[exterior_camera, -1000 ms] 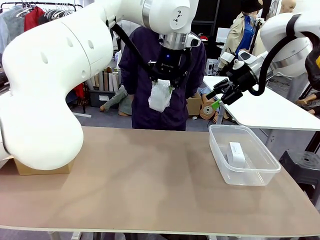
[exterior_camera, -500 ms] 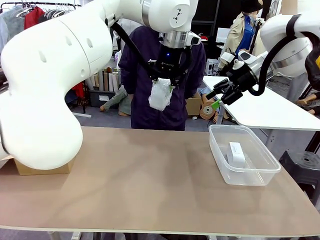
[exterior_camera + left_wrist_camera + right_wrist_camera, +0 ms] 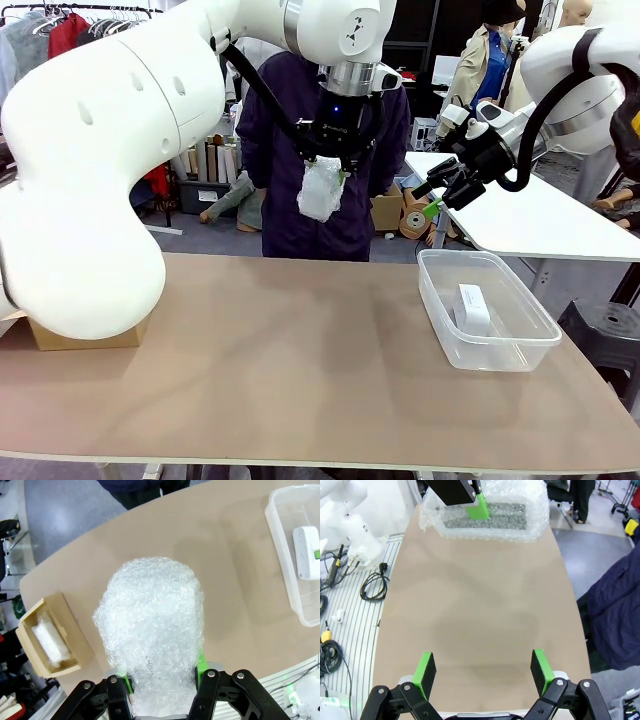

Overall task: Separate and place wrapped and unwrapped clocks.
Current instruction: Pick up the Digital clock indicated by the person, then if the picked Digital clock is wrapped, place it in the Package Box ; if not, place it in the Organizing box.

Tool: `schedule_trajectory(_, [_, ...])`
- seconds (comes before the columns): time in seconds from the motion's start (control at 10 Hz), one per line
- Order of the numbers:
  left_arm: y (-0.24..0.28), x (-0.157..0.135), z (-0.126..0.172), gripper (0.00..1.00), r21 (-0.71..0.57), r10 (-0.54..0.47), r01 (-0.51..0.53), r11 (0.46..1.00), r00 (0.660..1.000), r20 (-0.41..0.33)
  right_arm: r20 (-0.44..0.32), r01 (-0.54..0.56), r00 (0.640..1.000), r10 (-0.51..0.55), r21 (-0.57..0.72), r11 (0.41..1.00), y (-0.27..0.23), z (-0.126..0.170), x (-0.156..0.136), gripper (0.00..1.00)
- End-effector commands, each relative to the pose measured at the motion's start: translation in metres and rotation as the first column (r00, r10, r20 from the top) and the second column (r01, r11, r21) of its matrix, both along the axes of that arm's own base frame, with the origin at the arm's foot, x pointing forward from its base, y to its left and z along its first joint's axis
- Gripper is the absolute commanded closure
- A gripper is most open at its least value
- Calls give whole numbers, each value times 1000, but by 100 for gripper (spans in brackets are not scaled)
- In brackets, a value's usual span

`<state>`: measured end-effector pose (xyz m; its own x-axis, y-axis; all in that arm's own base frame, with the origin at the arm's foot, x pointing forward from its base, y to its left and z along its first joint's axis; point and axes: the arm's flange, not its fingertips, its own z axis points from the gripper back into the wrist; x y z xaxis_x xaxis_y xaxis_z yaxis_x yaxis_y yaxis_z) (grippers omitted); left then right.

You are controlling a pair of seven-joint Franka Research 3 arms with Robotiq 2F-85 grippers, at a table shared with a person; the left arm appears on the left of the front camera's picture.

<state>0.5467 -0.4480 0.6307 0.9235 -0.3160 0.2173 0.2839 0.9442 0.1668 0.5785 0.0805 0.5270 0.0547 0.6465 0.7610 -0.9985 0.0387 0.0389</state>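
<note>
High above the table point(image 3: 300, 350), our left gripper point(image 3: 327, 165) clamps a bubble-wrapped clock point(image 3: 320, 192), which hangs clear of the surface. Our right gripper point(image 3: 440, 195) is spread wide and empty. One bare white clock point(image 3: 473, 307) lies in the clear bin point(image 3: 487, 352); another wrapped clock point(image 3: 50, 641) sits in the cardboard box point(image 3: 52, 667).
</note>
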Motion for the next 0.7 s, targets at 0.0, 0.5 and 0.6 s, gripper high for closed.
schedule_trajectory(0.0, [1,-1,5,100,-5,2,-2,1000,1000,5,3,-1,1000,1,-5,1000,0,2,-2,0])
schedule_trajectory(0.5, [0,0,0,100,0,0,0,1000,1000,0,3,-1,1000,1,-5,1000,0,2,-2,0])
schedule_trajectory(0.6, [8,-10,19,100,20,17,-15,1000,995,-101,3,-1,1000,1,-5,1000,0,2,-2,0])
